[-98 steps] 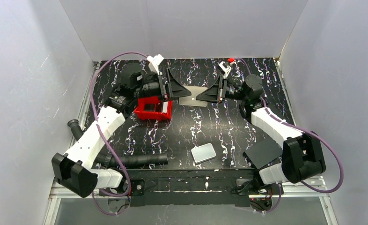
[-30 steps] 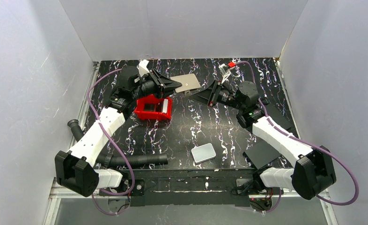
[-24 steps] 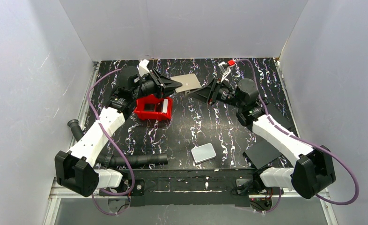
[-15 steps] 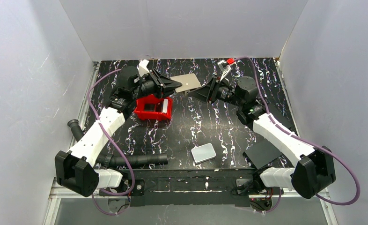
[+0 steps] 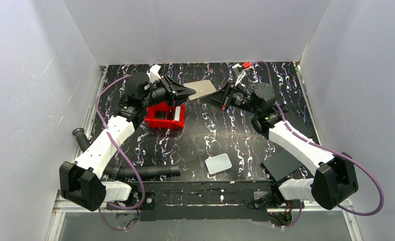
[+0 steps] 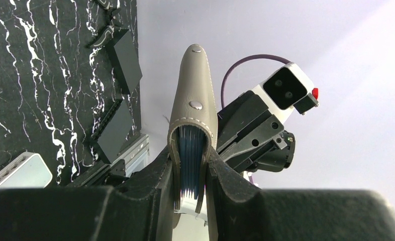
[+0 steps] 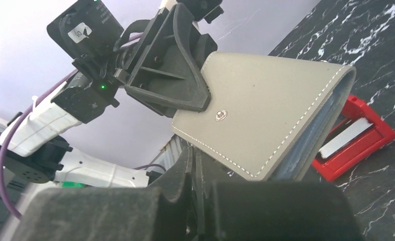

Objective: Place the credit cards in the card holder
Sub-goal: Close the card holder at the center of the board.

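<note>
My left gripper (image 6: 191, 173) is clamped on the holder (image 6: 193, 95), holding it in the air above the far side of the table (image 5: 205, 138), near the red tray (image 5: 164, 117). Clear plastic sleeves show edge-on inside the holder. My right gripper (image 7: 193, 163) sits at its lower edge, fingers drawn together; I can't tell if they nip anything.

Card holder (image 5: 201, 89): grey-beige stitched pouch with metal snap studs, aloft and tilted above the far middle of the table (image 5: 210, 138), mouth parted, bluish clear plastic sleeves stacked on edge inside.
</note>
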Tool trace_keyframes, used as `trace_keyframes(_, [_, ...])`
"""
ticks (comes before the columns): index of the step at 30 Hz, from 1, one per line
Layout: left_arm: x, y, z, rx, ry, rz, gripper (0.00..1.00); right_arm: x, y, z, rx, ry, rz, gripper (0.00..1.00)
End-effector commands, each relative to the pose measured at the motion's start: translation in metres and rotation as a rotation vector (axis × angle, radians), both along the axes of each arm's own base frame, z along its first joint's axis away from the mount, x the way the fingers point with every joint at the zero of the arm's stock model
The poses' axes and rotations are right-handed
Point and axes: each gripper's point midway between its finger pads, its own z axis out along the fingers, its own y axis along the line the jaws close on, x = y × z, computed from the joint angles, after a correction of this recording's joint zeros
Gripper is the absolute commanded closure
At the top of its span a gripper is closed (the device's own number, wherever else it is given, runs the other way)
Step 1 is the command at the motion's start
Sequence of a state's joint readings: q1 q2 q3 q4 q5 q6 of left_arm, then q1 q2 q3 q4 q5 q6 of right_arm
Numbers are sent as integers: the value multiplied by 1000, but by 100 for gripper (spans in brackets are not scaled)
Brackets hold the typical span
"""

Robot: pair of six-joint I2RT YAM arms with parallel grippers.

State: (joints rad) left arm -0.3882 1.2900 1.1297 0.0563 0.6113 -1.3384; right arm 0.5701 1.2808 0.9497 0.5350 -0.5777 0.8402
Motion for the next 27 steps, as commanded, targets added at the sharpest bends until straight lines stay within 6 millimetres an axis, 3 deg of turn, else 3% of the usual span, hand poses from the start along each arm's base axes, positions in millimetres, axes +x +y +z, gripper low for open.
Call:
trace_keyframes(1, [-9, 1, 13, -8, -76, -13, 100, -7, -1, 5, 16, -64, 23, 99])
trace_keyframes(7, [-4, 1, 7, 5, -76, -9, 100, -20, -2, -19, -48, -67, 77, 99])
trace_keyframes(16, [-1, 9, 1, 109, -245, -3, 100, -33, -7, -19, -3, -86, 101, 99])
trace_keyframes(23, [1, 4, -28, 173, -264, -22, 100, -38, -15, -33, 9, -48, 64, 99])
trace_keyframes(27, [1, -8, -43, 209, -286, -56, 100, -32, -25, -44, -3, 3, -16, 99])
